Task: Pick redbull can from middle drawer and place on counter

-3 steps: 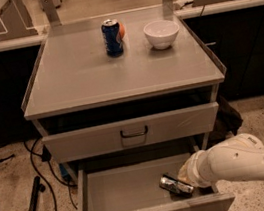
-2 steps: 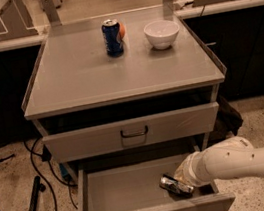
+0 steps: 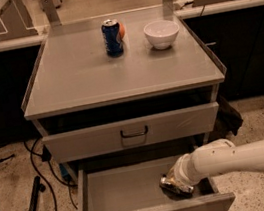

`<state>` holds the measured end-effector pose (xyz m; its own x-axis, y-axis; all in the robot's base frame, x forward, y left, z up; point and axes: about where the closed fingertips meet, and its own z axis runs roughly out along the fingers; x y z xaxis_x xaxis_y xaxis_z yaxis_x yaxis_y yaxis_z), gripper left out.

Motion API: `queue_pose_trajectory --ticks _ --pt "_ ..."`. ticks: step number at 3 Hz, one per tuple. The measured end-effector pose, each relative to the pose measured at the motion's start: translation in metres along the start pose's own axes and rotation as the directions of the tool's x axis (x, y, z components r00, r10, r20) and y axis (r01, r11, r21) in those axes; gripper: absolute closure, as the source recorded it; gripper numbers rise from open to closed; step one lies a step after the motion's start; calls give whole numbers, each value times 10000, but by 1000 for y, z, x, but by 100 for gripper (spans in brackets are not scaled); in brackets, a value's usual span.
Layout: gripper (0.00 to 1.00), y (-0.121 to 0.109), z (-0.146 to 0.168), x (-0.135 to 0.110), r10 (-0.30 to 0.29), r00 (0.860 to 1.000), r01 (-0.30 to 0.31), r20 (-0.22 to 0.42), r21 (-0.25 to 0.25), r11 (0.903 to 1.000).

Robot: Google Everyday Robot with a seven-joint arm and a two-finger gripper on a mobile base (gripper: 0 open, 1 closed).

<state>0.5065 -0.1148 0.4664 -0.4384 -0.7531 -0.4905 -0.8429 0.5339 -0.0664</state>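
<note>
Low right in middle drawer (image 3: 126, 189), hand (image 3: 178, 179) sits at lying redbull can (image 3: 172, 187); grip unreadable. Likely light, slick, dentable; take mid-body.

Counter (image 3: 92, 79): light grey.
Soda can (image 3: 112, 38): dark blue.
Bowl (image 3: 162, 33): white.
Middle drawer (image 3: 122, 193): grey, dark handle.
Arm (image 3: 242, 156): cream-white.
Gripper (image 3: 180, 187): cream-white, inside the drawer's right part.
Redbull can (image 3: 167, 182): silvery.
Floor (image 3: 6, 200): speckled beige.

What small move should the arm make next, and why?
Probably ease the gripper onto the redbull can and secure it before lifting: the gripper is low in the open middle drawer, right at the can, which isn't raised toward the counter yet.
</note>
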Motion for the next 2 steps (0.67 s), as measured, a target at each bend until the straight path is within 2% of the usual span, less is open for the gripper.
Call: queue_pose_trajectory --ticks 1,2 --pt "76 1 28 6 304 9994 -298 170 -381 9988" --pt "66 1 38 13 509 9979 -489 403 -498 9976"
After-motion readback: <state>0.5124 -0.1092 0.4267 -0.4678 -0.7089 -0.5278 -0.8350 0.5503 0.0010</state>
